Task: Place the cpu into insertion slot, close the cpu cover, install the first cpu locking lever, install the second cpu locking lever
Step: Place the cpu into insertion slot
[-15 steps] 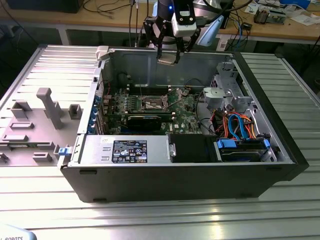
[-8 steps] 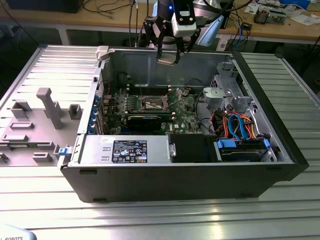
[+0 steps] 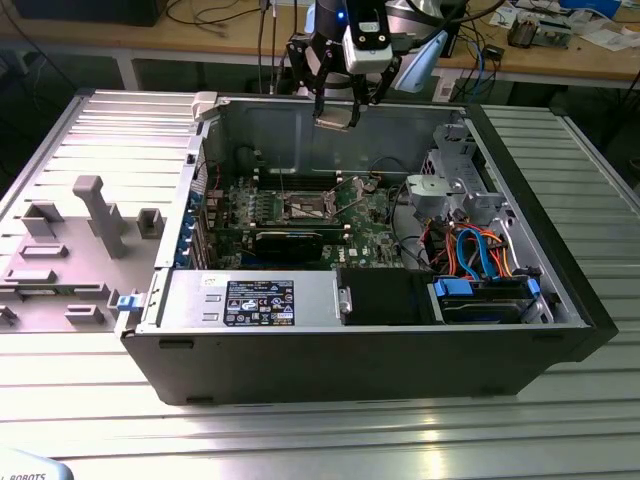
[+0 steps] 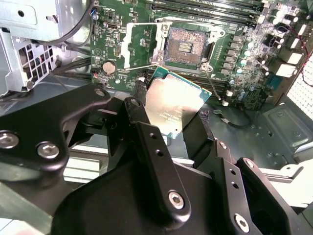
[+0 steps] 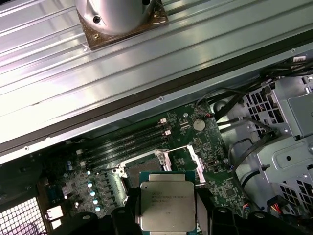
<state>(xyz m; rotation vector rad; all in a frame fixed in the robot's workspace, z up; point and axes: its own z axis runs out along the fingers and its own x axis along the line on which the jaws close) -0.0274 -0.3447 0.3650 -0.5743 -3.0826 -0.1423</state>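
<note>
My gripper [image 3: 336, 112] hangs above the open computer case, near its back wall, shut on the cpu [image 3: 336, 120]. In both wrist views the cpu [image 4: 173, 104] [image 5: 167, 204] is a flat silver-topped square with a green edge, pinched between the black fingers [image 4: 146, 142]. Below it on the green motherboard lies the insertion slot [image 4: 188, 45] [image 5: 142, 172] [image 3: 305, 208], bare with a dark centre. The cpu cover [image 4: 138, 45] [image 5: 185, 159] stands swung open beside the slot. The cpu is well clear of the board.
A long black expansion card [image 3: 290, 243] lies in front of the slot, and memory slots [image 5: 127, 143] run behind it. A labelled silver box [image 3: 250, 300] and a drive cage with blue and orange cables [image 3: 480, 262] fill the case front and right. A grey fixture plate [image 3: 80, 240] sits outside on the left.
</note>
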